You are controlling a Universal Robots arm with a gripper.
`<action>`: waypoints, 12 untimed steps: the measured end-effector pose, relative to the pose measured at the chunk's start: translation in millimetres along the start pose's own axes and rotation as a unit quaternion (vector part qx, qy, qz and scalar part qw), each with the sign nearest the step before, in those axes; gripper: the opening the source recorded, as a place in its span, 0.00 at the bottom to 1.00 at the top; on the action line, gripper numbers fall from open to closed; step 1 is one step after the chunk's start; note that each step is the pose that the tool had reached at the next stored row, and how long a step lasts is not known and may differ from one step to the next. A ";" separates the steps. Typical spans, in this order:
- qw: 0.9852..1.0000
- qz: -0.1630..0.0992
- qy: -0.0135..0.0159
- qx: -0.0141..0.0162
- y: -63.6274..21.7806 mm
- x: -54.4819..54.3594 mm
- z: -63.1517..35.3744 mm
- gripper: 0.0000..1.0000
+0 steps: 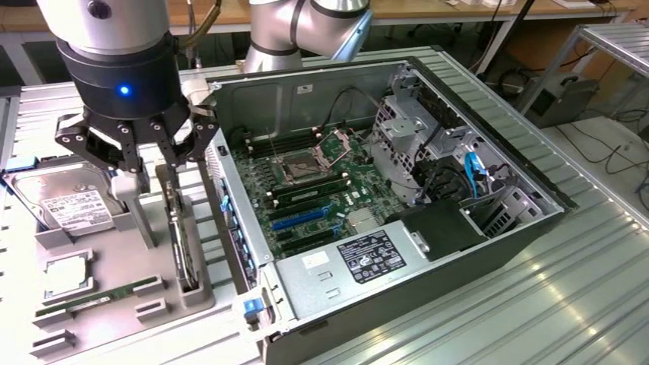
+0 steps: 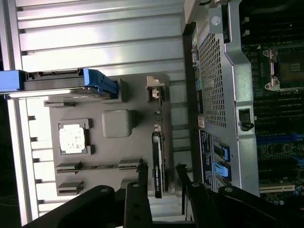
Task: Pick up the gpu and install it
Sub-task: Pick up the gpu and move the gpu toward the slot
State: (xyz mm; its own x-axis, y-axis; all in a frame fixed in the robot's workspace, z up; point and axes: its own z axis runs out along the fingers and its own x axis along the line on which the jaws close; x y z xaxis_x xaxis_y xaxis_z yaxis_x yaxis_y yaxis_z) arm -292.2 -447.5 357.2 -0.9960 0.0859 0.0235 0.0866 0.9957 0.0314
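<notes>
Silver arm (image 1: 112, 23), black hand (image 1: 150, 166), blue light (image 1: 125, 90)

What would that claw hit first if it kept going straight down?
Probably the gpu, standing on edge in the grey tray. In the wrist view the open gripper straddles the card, so it looks lined up, though depth is unclear.

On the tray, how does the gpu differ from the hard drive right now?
The gpu is a thin dark card standing on edge; the hard drive is silver with a white label. The gpu sits under the open gripper; the hard drive is off to the exterior view's left. Both rest in the grey tray.
</notes>
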 end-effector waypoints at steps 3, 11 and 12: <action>1.000 0.000 -0.001 0.000 -2.6 2.4 8.8 0.36; 1.000 0.000 -0.005 0.000 -9.5 6.4 21.6 0.36; 1.000 0.000 -0.005 0.000 -9.8 7.0 23.4 0.36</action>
State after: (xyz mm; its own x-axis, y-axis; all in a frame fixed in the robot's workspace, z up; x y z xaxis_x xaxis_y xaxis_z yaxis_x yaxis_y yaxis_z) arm -300.5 -455.8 333.7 -0.9962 0.0859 0.0136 0.0863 0.9957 0.0324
